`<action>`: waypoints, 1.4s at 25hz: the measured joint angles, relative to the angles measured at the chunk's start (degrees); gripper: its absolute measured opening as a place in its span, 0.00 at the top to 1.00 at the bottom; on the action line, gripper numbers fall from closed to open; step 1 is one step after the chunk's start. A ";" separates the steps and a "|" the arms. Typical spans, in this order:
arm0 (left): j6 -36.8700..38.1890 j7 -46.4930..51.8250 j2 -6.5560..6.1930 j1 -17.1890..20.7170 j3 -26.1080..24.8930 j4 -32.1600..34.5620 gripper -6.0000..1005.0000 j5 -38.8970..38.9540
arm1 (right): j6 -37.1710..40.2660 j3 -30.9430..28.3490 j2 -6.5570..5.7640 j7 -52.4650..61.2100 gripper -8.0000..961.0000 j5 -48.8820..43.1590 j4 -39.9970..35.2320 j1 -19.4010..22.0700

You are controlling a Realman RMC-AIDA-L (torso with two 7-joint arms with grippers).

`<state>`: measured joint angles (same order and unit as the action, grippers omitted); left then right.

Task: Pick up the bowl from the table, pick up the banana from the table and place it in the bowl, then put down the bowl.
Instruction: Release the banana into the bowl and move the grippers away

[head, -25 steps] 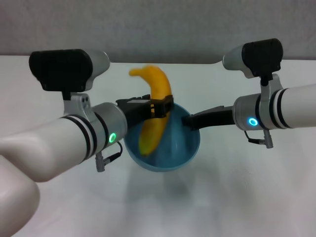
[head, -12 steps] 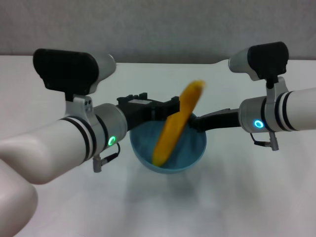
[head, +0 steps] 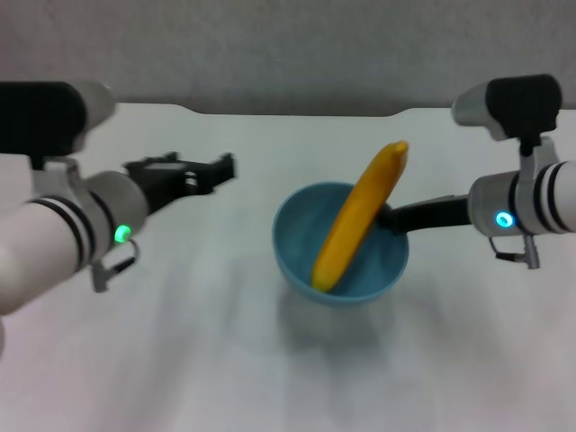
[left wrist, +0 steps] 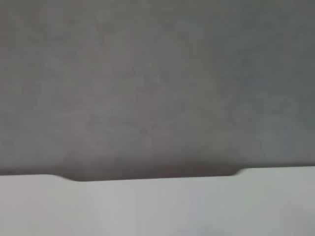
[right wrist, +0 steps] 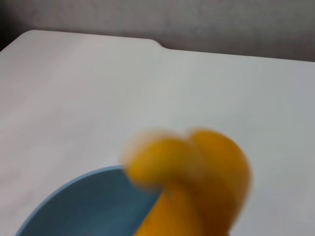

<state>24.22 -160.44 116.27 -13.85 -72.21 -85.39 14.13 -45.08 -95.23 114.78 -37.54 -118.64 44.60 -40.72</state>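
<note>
The light blue bowl (head: 306, 238) hangs a little above the white table (head: 225, 378), with its shadow below it. My right gripper (head: 389, 216) is shut on the bowl's right rim. The yellow-orange banana (head: 360, 211) stands slanted in the bowl, lower end on the bottom, upper end leaning over the far right rim. My left gripper (head: 220, 171) is open and empty, well to the left of the bowl. The right wrist view shows the banana's end (right wrist: 197, 177) close up over the bowl's rim (right wrist: 93, 206). The left wrist view shows only the table (left wrist: 147, 206) and the wall.
A grey wall (head: 288, 54) stands behind the table's far edge, which has a shallow notch (head: 297, 112). Bare tabletop lies in front of and to both sides of the bowl.
My left gripper has let go of the banana and pulled away to the left. The banana has dropped into the bowl. The bowl and right gripper have shifted right.
</note>
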 joint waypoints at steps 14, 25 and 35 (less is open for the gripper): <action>-5.51 -2.09 0.23 1.32 -3.43 4.48 0.20 -11.42 | 0.44 -14.32 -0.24 -8.37 0.89 -6.56 -19.48 -13.65; -6.06 -0.85 0.19 0.74 -3.16 6.12 0.20 -11.35 | -0.55 -16.03 0.60 -14.57 0.88 -3.19 -27.78 -18.44; -6.13 -0.31 0.18 0.71 -3.69 6.13 0.20 -11.34 | -0.66 -13.15 0.92 -14.71 0.87 -2.55 -30.59 -18.09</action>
<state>18.10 -160.75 116.45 -13.15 -75.90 -79.26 2.78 -45.74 -108.38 115.70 -52.26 -121.19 14.01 -58.81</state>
